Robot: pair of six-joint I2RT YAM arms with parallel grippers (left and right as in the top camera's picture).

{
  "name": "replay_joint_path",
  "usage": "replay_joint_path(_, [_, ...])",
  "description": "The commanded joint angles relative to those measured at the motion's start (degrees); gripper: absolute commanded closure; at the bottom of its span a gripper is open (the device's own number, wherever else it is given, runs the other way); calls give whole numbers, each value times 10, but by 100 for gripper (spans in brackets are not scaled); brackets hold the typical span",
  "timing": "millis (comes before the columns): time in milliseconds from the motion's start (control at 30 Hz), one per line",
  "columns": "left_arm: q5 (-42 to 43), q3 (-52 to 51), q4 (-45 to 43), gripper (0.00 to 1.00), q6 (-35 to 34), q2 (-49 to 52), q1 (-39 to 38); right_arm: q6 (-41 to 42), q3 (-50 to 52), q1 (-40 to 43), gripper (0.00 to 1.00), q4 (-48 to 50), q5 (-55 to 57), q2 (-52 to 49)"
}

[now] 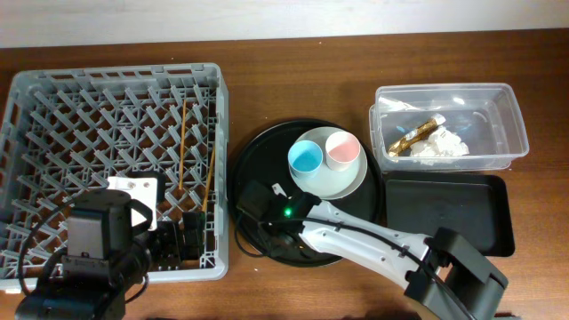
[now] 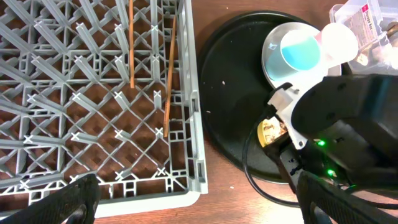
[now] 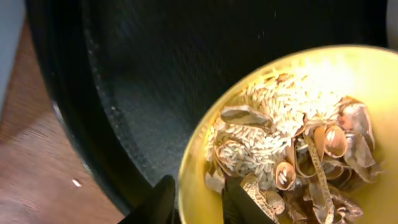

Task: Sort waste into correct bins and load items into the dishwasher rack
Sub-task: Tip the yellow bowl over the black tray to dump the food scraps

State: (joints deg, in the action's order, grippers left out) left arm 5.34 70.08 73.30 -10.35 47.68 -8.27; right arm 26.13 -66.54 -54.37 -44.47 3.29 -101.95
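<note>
The brown wood-grain worktop (image 1: 293,80) fills the overhead view, with a pale band (image 1: 267,13) running along its 12 o'clock edge. The grey dishwasher rack (image 1: 116,72) takes up the 9 o'clock side. Just beside it, toward the centre, lies the round black tray (image 1: 258,160). The clear plastic tub (image 1: 444,87) stands at 2 o'clock, and the shallow black rectangular tray (image 1: 449,213) lies just below it at 4 o'clock. A pale round plate (image 1: 342,182) rests on the round tray's 2 o'clock part. The yellow bowl (image 3: 348,68) sits at the tray's 8 o'clock part, under the right arm's wrist. On the plate stand the blue cup (image 1: 306,157) and the pink cup (image 1: 340,148), touching, openings up. Two wooden chopsticks (image 1: 183,147) lie on the rack's lattice floor near its 3 o'clock wall. The gold foil wrapper (image 1: 416,133) and the crumpled white tissue (image 1: 442,145) are side by side in the tub. Food scraps (image 3: 292,143), pale grains and brown shell pieces, are heaped in the bowl. The right tool (image 3: 199,199) has one finger outside the bowl's rim and one inside, but I cannot tell whether they pinch it. The left tool (image 2: 196,186) hangs over the rack's 5 o'clock corner, fingers spread wide, holding nothing.
</note>
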Motion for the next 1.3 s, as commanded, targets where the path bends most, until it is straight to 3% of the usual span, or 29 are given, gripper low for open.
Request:
replay_joint_path(0, [-2, 2, -1, 1, -5, -2, 0, 1, 18, -4, 77, 8, -3, 3])
replay_joint_path(100, [-2, 2, -1, 1, -5, -2, 0, 1, 18, -4, 88, 10, -14, 3])
replay_joint_path(267, [-2, 2, -1, 1, -5, -2, 0, 1, 18, -4, 96, -7, -14, 3])
replay_joint_path(467, [-2, 2, -1, 1, -5, -2, 0, 1, -9, -4, 96, -51, -9, 18])
replay_joint_path(700, [-2, 2, -1, 1, -5, -2, 0, 6, -40, 43, 96, -141, 0, 167])
replay_joint_path(833, [-2, 2, -1, 1, -5, -2, 0, -9, -40, 167, 96, -178, -43, 275])
replay_joint_path(900, [-2, 2, -1, 1, -5, -2, 0, -53, -40, 267, 96, -180, -112, 309])
replay_joint_path(933, [-2, 2, -1, 1, -5, -2, 0, -97, -40, 355, 96, -185, -188, 318])
replay_joint_path(1033, [-2, 2, -1, 1, -5, -2, 0, -181, -24, 555, 96, -199, -293, 318])
replay_joint_path(1267, [-2, 2, -1, 1, -5, -2, 0, -292, 63, 788, 96, -176, -477, 285])
